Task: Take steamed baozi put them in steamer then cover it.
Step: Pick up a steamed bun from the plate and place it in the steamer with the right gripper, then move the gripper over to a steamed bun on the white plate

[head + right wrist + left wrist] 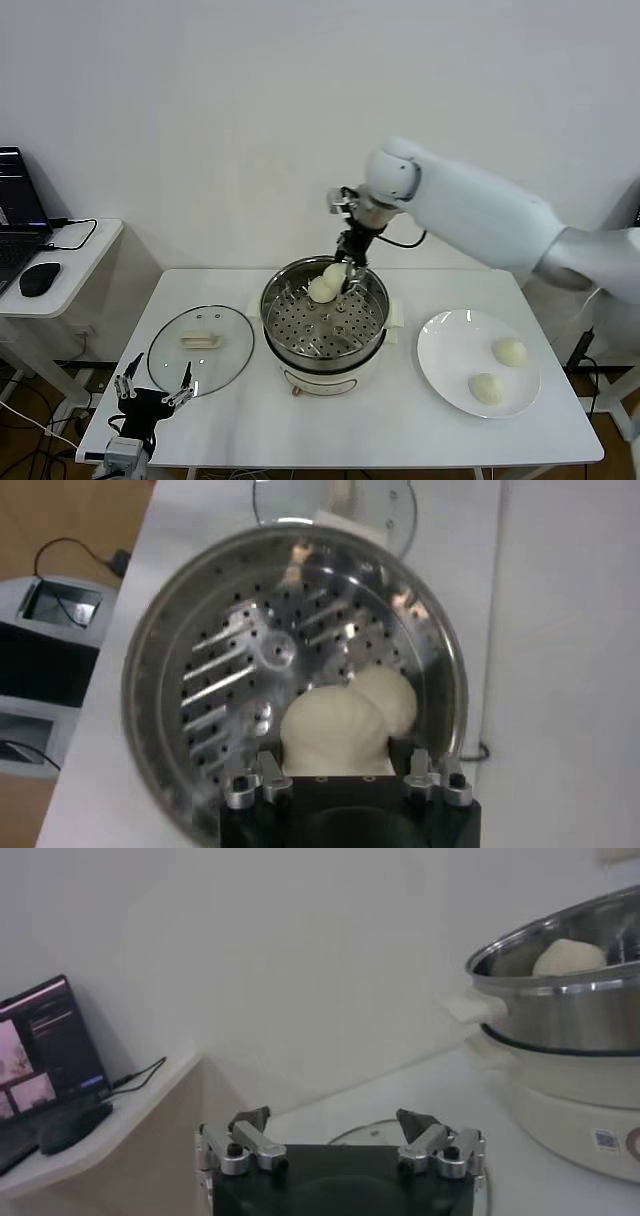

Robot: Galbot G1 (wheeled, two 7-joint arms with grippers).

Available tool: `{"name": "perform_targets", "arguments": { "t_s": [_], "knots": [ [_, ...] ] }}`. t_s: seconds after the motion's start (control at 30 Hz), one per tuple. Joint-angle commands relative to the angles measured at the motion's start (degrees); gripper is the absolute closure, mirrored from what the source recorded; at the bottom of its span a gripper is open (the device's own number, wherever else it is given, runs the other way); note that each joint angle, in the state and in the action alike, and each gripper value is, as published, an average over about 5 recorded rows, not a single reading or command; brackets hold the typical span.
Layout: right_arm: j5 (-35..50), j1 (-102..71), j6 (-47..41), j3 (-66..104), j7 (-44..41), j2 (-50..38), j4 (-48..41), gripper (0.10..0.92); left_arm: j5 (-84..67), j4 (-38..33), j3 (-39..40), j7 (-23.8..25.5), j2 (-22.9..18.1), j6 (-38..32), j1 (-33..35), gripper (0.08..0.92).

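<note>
The steamer [275,300] stands at the table's middle, steel pot with a perforated tray [230,670] on a cream base. My right gripper [347,270] hangs over its back rim, shut on a baozi [335,730] held just above the tray. A second baozi [392,695] lies touching it on the tray; the two show together in the head view [322,289]. Two more baozi [511,351] [486,388] lie on the white plate [440,350] at the right. My left gripper [152,385] [335,1120] is open and empty at the table's front left corner.
The glass lid [200,348] with a cream handle lies flat left of the steamer, just beyond my left gripper; its edge shows in the left wrist view [370,1133]. A side table with a laptop [18,205] and mouse [38,278] stands at the far left.
</note>
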Motion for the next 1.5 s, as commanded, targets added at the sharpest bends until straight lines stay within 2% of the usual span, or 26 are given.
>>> {"name": "perform_targets", "arguments": {
  "t_s": [0.03,0.4,0.73,0.83,0.97,1.07,1.23,1.5],
  "knots": [
    [-1.9,-3.7,-0.1,-0.6,0.8,9.4,-6.6,0.387,-0.2,0.2,0.1,-0.1,-0.2,0.0,-0.2,0.177],
    [-3.7,-8.1,1.1,1.5,6.1,13.4,-10.3,0.389,-0.5,1.2,0.2,-0.1,-0.2,0.0,-0.7,0.177],
    [-4.3,-9.2,1.3,2.0,5.8,13.1,-10.5,0.383,-0.5,1.7,0.3,-0.2,-0.1,0.0,-0.8,0.177],
    [-4.2,-9.4,1.1,2.3,6.6,12.8,-10.1,0.344,-0.4,1.8,0.5,-0.2,-0.2,0.0,-0.8,0.177],
    [-4.0,-8.8,0.7,2.3,6.3,11.4,-8.8,0.242,-0.4,1.8,0.6,-0.2,-0.3,0.0,-0.8,0.177],
    [-3.9,-7.7,0.4,2.4,5.1,8.8,-6.6,0.209,-0.3,1.7,0.6,-0.1,-0.5,0.0,-0.8,0.177],
    [-3.9,-5.6,0.6,4.5,2.4,1.3,0.8,0.203,-0.2,1.6,0.5,-0.1,-0.6,0.0,-0.7,0.177],
    [-2.1,-1.6,2.8,7.8,-1.6,-18.3,14.3,0.203,-0.2,1.6,0.7,0.2,-0.4,0.3,-0.6,0.177]
  ]
}}
